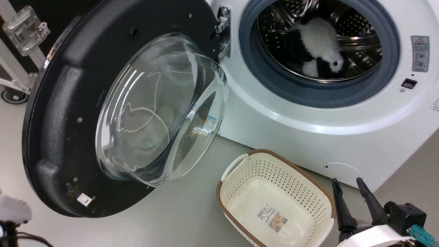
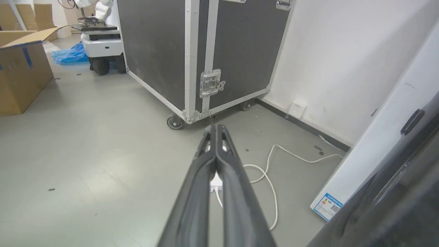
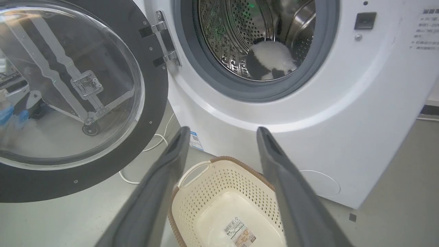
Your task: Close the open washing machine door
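- Left wrist view: the left gripper (image 2: 216,127) is seen with its two dark fingers pressed together at the tips, nothing caught between them.
- Beyond those tips a white cable (image 2: 271,185) is laid across the grey floor (image 2: 85,164), and a black flight case (image 2: 161,51) on castors is seen farther off.
- At that view's right edge the glossy washing machine door (image 2: 394,206) is seen close by.
- Right wrist view: the right gripper (image 3: 223,130) is held with its fingers spread wide and empty, above a cream perforated basket (image 3: 219,185).
- The basket is set on the floor just before the washing machine (image 1: 308,116).
- The door is swung wide open on its metal hinge (image 1: 223,31) (glass bowl (image 1: 161,109) bulging outward), left of the drum (image 1: 360,31) in the head view.
- A black-and-white plush toy (image 1: 320,37) is seen inside the drum.
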